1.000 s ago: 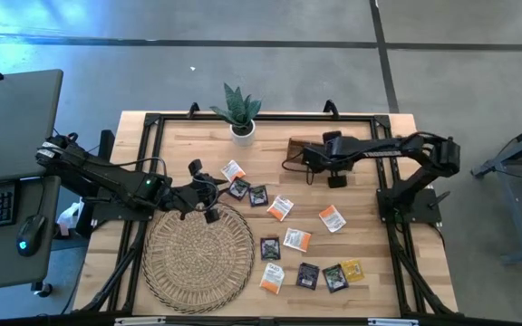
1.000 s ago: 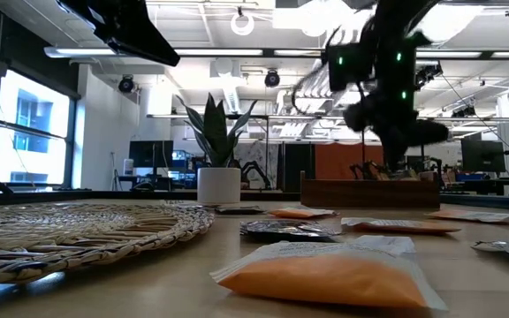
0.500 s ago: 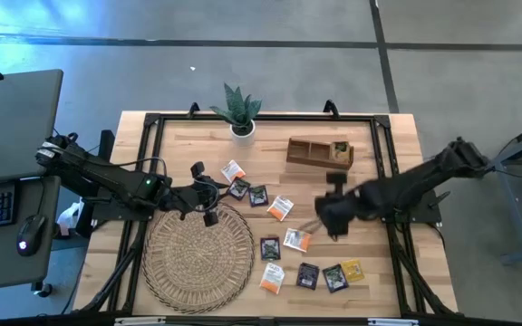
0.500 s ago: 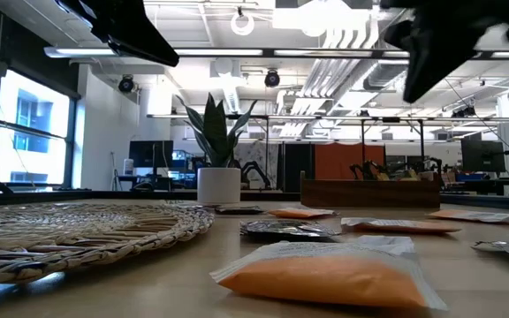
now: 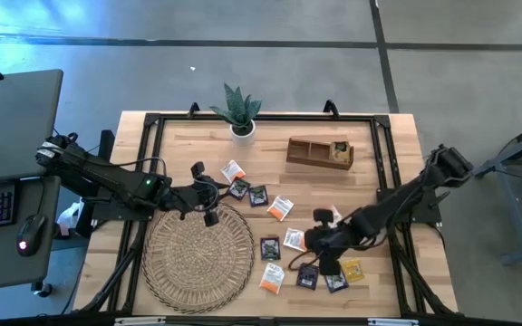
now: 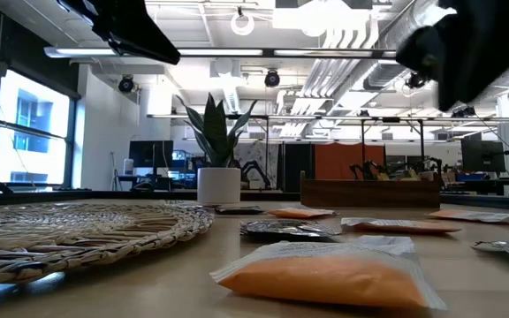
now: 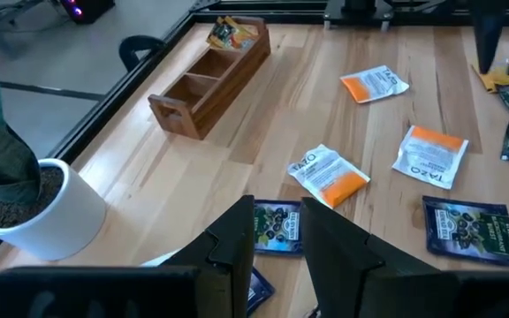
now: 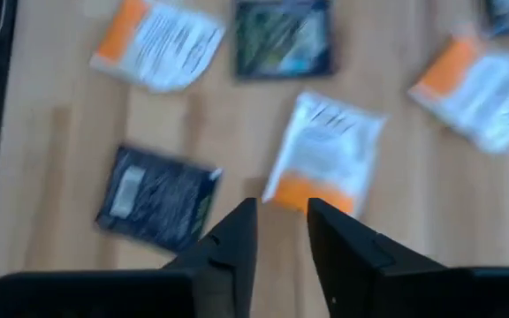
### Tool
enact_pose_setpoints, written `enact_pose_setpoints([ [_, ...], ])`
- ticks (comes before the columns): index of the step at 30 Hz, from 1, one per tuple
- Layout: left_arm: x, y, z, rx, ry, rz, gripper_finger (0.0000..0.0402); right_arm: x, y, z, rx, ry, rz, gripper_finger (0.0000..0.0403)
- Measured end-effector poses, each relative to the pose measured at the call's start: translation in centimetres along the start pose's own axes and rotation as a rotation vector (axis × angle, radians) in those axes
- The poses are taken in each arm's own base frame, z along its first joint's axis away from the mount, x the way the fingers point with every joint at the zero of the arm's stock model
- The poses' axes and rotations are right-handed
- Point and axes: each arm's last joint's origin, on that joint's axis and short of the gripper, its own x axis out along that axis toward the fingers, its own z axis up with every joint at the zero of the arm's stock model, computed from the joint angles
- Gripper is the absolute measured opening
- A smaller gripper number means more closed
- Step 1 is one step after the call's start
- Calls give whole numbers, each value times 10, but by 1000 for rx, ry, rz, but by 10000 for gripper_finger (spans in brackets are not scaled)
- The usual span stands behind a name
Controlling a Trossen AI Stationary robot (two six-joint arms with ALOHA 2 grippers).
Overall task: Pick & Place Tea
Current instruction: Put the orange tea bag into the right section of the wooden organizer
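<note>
Several tea sachets lie flat on the wooden table: orange-and-white ones, dark ones and a yellow one. One sachet lies in the brown wooden tray. My right gripper hovers over the sachets near the front edge, empty, its fingers a narrow gap apart. In its wrist view an orange-and-white sachet and a dark one lie just ahead of it. My left gripper waits at the woven mat's far rim, empty, with a narrow gap in its wrist view.
A big round woven mat covers the front left. A potted plant stands at the far edge. Dark frame rails run along the table's sides. In the low view my right arm hangs high at the right.
My right gripper has swept from the wooden tray at the back toward the table's near edge and somewhat left. It now hovers over the sachets at the front. The tray, uncovered again, shows a sachet in its right compartment.
</note>
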Motion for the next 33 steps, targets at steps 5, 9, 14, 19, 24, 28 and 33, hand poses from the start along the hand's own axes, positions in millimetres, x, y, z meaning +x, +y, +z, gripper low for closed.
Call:
enact_pose_setpoints([
  [5, 4, -2, -4, 21, 27, 8, 93, 23, 17, -16, 87, 167, 55, 114],
  [9, 10, -5, -9, 51, 69, 12, 93, 33, 31, -31, 178, 299, 83, 114],
  [14, 18, -12, -14, 67, 101, -31, 93, 33, 43, -45, 269, 431, 121, 114],
  [19, 19, -10, -14, 122, 77, 65, 93, 24, 47, -69, 222, 575, 20, 114],
  [24, 20, -11, -4, 165, -9, 79, 93, 31, 45, -89, 208, 605, -17, 114],
  [28, 16, -13, 17, 162, -93, 74, 93, 37, 41, -93, 165, 555, -51, 115],
  [33, 9, -13, 38, 122, -146, 74, 93, 44, 33, -98, 121, 517, -63, 114],
])
